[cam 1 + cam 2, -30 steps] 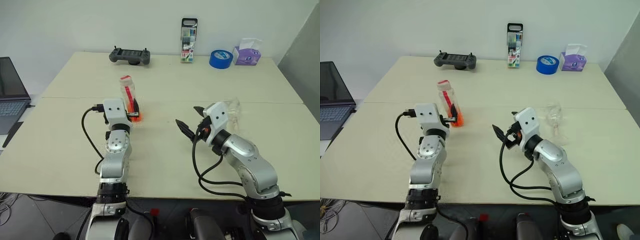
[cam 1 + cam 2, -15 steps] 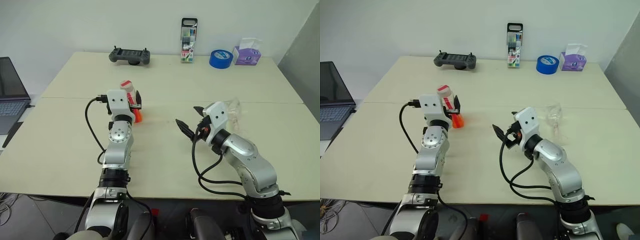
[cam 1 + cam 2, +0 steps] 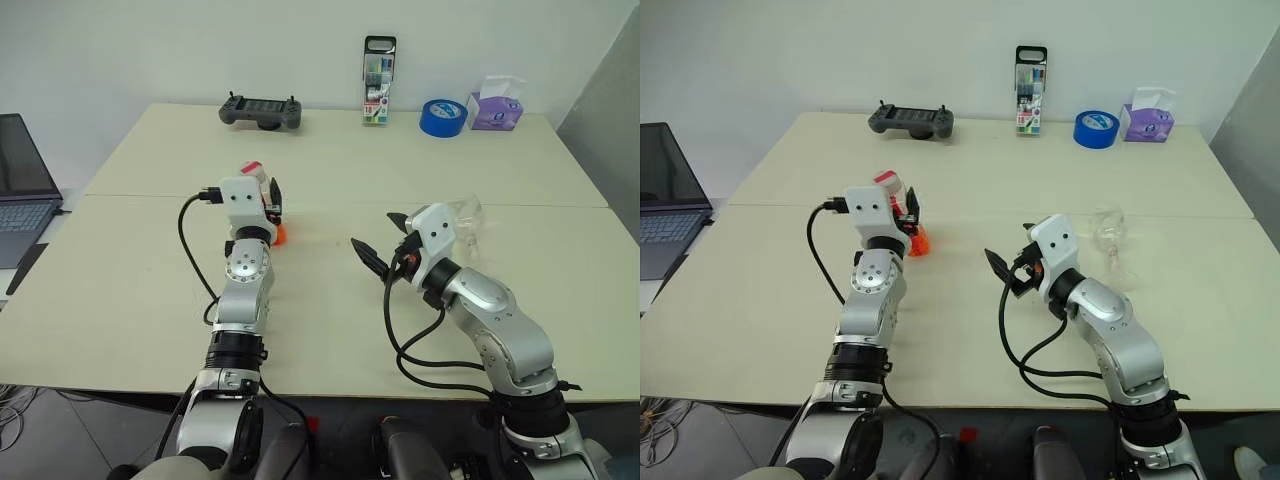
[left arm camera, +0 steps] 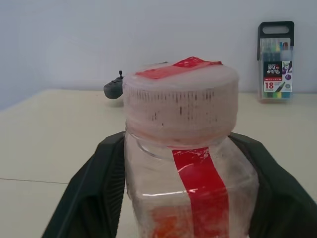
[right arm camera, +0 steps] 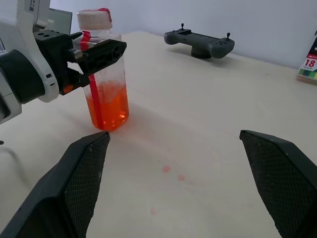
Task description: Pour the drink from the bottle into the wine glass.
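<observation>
Here the work surface is a pair of pale cream tables (image 3: 120, 300) pushed together, a thin seam running across between them, set against a plain white wall (image 3: 150, 50). Taking the tabletop as a clock face seen from the head camera, the far edge at twelve carries a dark grey handheld controller (image 3: 260, 112) toward eleven, a marker pack (image 3: 378, 82) with a black handle at twelve, a roll of blue tape (image 3: 440, 117) and a purple tissue box (image 3: 495, 108) toward one. A laptop (image 3: 22, 185) sits off the table's edge at nine, and a grey panel (image 3: 610, 120) closes the room at three.

The bottle (image 5: 105, 79) stands upright just short of the seam, at about eleven from the table's middle, white cap on, with a red strip down its side and the drink (image 5: 108, 106), bright orange, filling its lower part. The left gripper (image 5: 96, 54) is clamped on the bottle's clear upper body, one black finger on each side, the base on the table. A few faint reddish spots (image 5: 171, 172) mark the surface near the bottle.

The wine glass (image 3: 1108, 232) stands at about three, just beyond the right arm. The right gripper (image 3: 385, 245) hangs near the table's centre with its fingers spread wide, holding nothing, well apart from the bottle.
</observation>
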### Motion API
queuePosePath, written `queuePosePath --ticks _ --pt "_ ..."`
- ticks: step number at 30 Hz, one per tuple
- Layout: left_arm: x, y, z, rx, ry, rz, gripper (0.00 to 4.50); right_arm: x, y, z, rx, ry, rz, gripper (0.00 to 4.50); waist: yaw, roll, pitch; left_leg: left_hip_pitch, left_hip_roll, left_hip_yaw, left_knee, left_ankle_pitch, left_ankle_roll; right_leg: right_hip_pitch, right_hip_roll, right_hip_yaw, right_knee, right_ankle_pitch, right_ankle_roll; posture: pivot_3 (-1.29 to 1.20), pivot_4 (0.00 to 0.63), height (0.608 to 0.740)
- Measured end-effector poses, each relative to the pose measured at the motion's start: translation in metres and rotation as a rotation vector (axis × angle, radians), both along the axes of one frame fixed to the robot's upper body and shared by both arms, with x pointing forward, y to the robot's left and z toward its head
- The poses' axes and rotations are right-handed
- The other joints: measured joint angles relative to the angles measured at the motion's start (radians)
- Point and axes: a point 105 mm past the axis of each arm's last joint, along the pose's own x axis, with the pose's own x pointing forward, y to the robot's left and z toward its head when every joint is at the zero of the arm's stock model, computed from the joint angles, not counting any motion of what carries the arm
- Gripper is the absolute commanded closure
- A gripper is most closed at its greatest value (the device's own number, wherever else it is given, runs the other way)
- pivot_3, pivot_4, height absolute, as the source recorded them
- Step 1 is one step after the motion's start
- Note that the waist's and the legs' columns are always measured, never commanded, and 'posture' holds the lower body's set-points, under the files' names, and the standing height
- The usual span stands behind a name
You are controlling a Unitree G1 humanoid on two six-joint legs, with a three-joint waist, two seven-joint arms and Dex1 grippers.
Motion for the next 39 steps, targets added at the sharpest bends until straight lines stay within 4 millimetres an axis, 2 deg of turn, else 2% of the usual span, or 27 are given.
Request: queuePosePath --ticks 8,10,12,14,16,19,24,27,33,39 --pt "0.000 0.008 0.001 -0.060 -0.002 0.019 2.31 0.004 -0.003 0.008 -0.010 -0.007 -0.011 0.00 0.000 0.000 0.000 0.000 0.000 0.000 0.000 0.000 0.000 0.000 0.000 0.000 0.001 0.000 0.000 0.00 0.150 0.740" --pt "0.001 0.011 0.002 -0.054 -0.003 -0.009 2.31 0.004 -0.003 0.020 -0.004 -0.021 -0.010 0.00 -0.002 0.000 0.000 0.000 0.000 0.000 0.000 0.000 0.000 -0.001 0.000 0.000 0.001 0.000 0.000 0.00 0.150 0.740" --pt "0.001 0.010 0.005 0.013 -0.004 -0.126 2.31 0.003 0.001 0.045 0.005 -0.059 0.002 0.00 -0.007 0.000 0.000 -0.002 0.000 0.001 0.000 0.000 0.000 -0.004 0.001 0.000 0.003 0.000 0.000 0.00 0.150 0.740" --pt "-0.009 -0.006 0.012 0.125 -0.022 -0.328 2.31 -0.002 0.007 0.076 0.030 -0.114 0.026 0.00 -0.006 0.000 0.000 -0.005 0.001 -0.001 -0.001 0.001 -0.002 -0.007 0.001 0.000 0.004 0.000 0.001 0.00 0.150 0.740" --pt "-0.025 -0.027 0.016 0.278 -0.042 -0.509 2.31 -0.009 0.013 0.090 0.032 -0.127 0.061 0.00 -0.005 0.000 0.000 -0.008 0.001 -0.001 -0.001 0.004 -0.006 -0.011 -0.001 0.000 0.004 0.000 0.000 0.00 0.150 0.740" --pt "-0.057 -0.056 0.015 0.401 -0.072 -0.749 2.31 -0.019 0.020 0.084 0.005 -0.065 0.134 0.00 -0.001 0.001 0.000 -0.009 0.000 0.000 -0.001 0.002 -0.003 -0.010 -0.005 0.001 0.001 0.000 0.000 0.00 0.150 0.740" --pt "-0.082 -0.079 0.021 0.325 -0.073 -0.902 2.31 -0.039 0.031 0.089 0.065 -0.024 0.237 0.00 -0.002 0.001 0.000 -0.008 -0.001 0.000 0.000 0.002 -0.002 -0.010 -0.005 0.000 0.004 0.000 0.001 0.00 0.150 0.740" --pt "-0.088 -0.087 0.027 0.298 -0.085 -0.928 2.31 -0.041 0.033 0.088 0.069 -0.013 0.231 0.00 -0.003 0.001 0.000 -0.007 0.000 0.000 0.000 0.002 -0.002 -0.010 -0.002 0.001 0.006 -0.001 0.001 0.00 0.150 0.740" --pt "-0.088 -0.092 0.022 0.260 -0.046 -0.946 2.31 -0.036 0.036 0.078 0.102 0.037 0.164 0.00 -0.005 0.001 0.000 -0.007 0.000 0.000 -0.001 0.002 -0.002 -0.011 -0.001 0.001 0.006 -0.001 0.001 0.00 0.150 0.740" --pt "-0.092 -0.094 0.021 0.249 -0.045 -0.959 2.31 -0.031 0.035 0.075 0.110 0.039 0.100 0.00 -0.004 0.001 0.000 -0.008 0.000 0.000 -0.001 0.002 -0.002 -0.010 -0.001 0.001 0.006 -0.001 0.001 0.00 0.150 0.740"
